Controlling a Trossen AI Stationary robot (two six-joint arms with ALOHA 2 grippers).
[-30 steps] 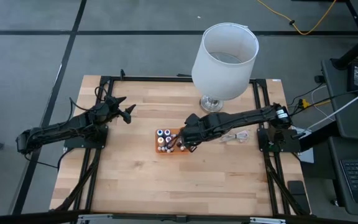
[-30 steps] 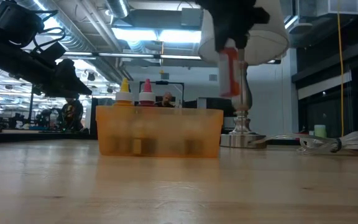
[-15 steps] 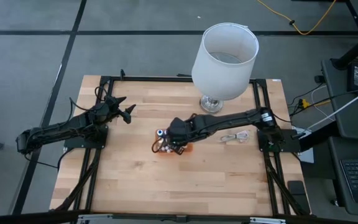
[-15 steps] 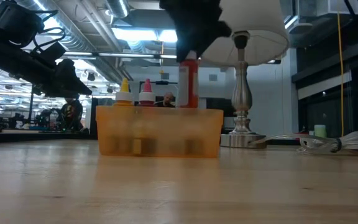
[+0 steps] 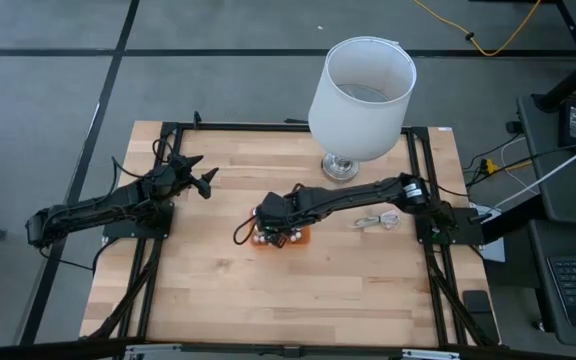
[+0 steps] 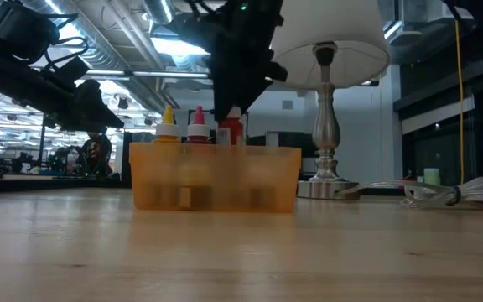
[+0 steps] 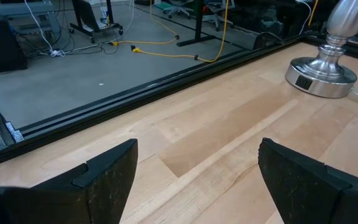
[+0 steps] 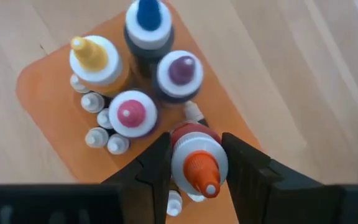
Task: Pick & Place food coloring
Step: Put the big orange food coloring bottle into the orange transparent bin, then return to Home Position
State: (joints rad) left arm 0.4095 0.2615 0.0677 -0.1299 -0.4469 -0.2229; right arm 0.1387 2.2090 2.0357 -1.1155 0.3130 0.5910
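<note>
while upright in the orange tray (image 8: 48, 87), the red bottle (image 8: 194, 163) sits between the right tool (image 8: 194, 168) fingers.

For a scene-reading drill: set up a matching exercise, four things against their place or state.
Things:
1. red bottle
2. left tool
3. lamp
4. orange tray

Place or state:
A. open, over bare table
B. holds several capped bottles
C. clamped in the right tool, over the tray
D. stands at the table's far edge

Pairs: 1-C, 2-A, 3-D, 4-B
</note>
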